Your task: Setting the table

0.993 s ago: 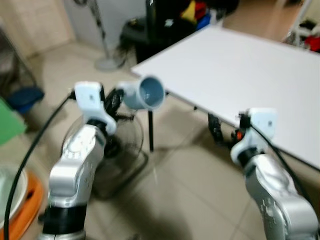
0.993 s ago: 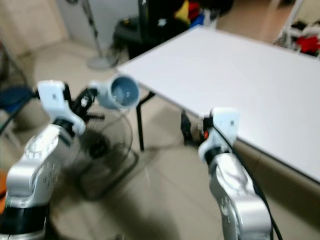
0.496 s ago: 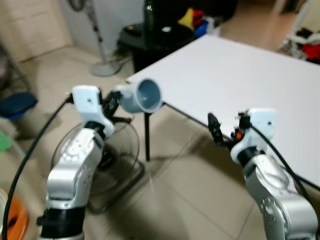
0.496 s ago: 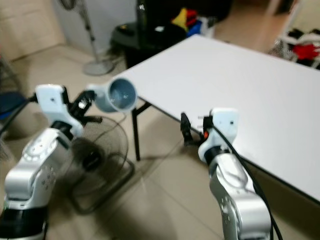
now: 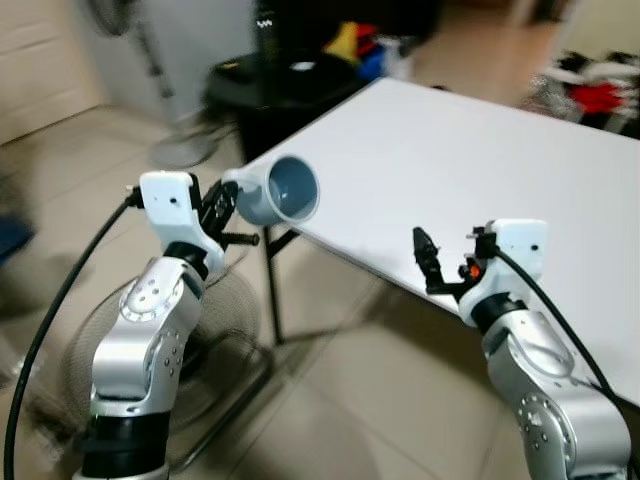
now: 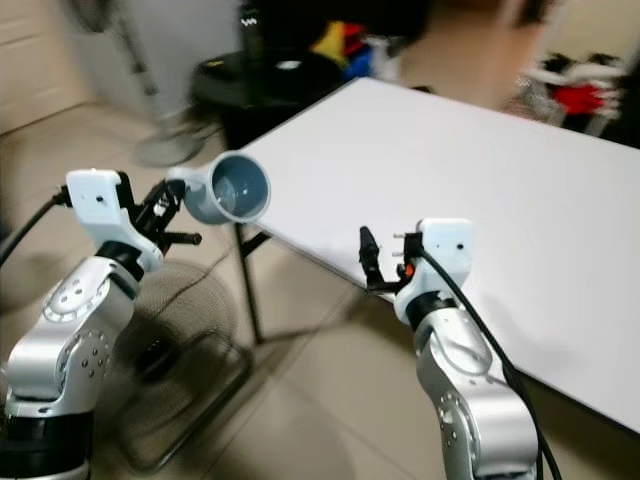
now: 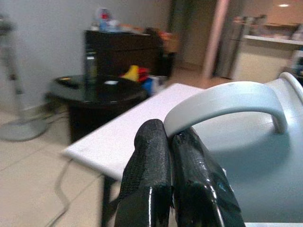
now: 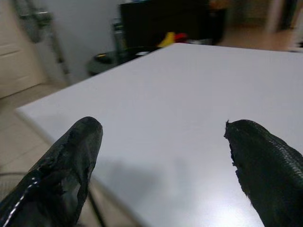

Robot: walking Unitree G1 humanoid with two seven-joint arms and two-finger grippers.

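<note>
A pale blue-grey mug [image 5: 280,190] hangs on its side in the air, mouth facing me, just off the near left corner of the white table [image 5: 480,160]. My left gripper [image 5: 228,202] is shut on the mug's handle [image 7: 222,101], and its black fingers [image 7: 149,175] pinch the handle's end. My right gripper [image 5: 446,266] stands open and holds nothing, at the table's near edge. In the right wrist view its fingertips [image 8: 75,151] spread wide over the bare tabletop [image 8: 180,90].
A floor fan [image 5: 225,335] lies on the tiled floor below my left arm, beside the table leg [image 5: 270,290]. A black low table [image 5: 275,85] and coloured clutter [image 5: 350,40] stand beyond the table's far left. Red items [image 5: 590,95] sit at the far right.
The whole view has shifted: the camera has come closer to the table, whose corner now lies right by the mug. Both grippers keep their pose, the mug still held.
</note>
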